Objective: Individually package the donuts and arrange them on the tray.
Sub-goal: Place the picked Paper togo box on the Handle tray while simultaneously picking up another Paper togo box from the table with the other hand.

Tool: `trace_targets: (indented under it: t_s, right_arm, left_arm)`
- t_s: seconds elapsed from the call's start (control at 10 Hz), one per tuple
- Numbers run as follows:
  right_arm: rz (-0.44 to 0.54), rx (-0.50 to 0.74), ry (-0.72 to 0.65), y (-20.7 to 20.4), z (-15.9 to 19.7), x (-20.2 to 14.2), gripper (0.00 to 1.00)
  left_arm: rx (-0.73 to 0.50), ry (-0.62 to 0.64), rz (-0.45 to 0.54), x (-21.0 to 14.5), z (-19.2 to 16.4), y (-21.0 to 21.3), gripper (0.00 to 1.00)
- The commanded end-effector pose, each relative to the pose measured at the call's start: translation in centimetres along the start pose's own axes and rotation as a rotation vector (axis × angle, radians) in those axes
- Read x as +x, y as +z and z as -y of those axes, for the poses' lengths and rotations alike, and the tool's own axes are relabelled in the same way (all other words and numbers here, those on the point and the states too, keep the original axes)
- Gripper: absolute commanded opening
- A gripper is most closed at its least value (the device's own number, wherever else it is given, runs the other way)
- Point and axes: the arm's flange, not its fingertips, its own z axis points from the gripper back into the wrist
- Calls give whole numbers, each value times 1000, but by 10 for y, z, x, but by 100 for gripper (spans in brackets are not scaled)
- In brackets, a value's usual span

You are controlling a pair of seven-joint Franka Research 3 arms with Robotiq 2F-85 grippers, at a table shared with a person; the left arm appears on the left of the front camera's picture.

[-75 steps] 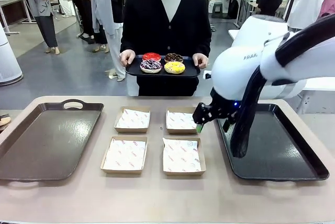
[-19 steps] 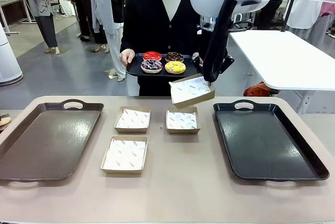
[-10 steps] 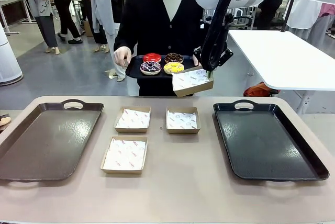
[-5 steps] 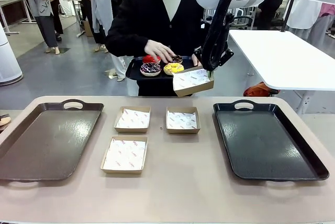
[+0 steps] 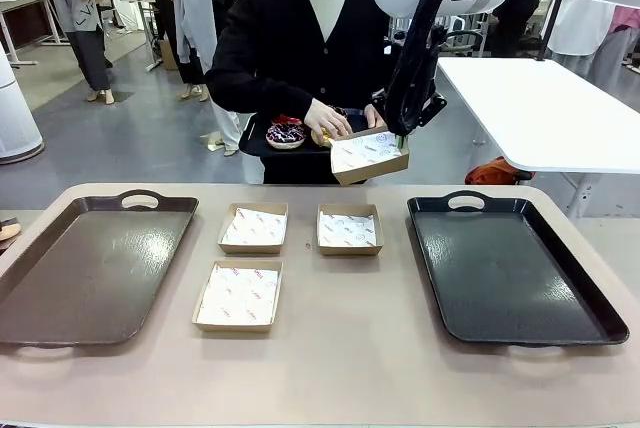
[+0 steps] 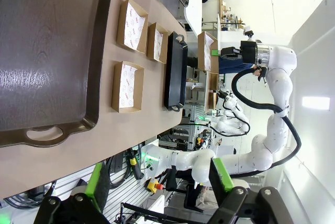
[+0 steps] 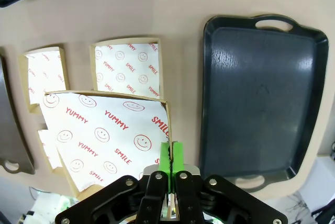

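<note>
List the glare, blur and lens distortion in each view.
Front view: ceiling lights leave a sheen on the left tray and right tray, and the person's hand looks slightly soft. Left wrist view: rolled sideways, the table edge bows and the far wall is washed out white. Right wrist view: the print on the held box is sharp, and the table edge curves.

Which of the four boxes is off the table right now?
The box pinched at its rim by the right gripper, held up beside the person's hand; the other three sit flat on the table.
</note>
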Motion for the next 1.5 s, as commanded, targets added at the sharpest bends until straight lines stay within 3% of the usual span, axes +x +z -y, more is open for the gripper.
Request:
trace_targets:
  t_s: [0.0, 1.4]
  right_arm:
    - [-3, 0, -9, 0, 1, -3, 0]
    - [-3, 0, -9, 0, 1, -3, 0]
  left_arm:
    - [-20, -10, 0, 1, 2, 0, 100]
    - [-20, -10, 0, 1, 2, 0, 100]
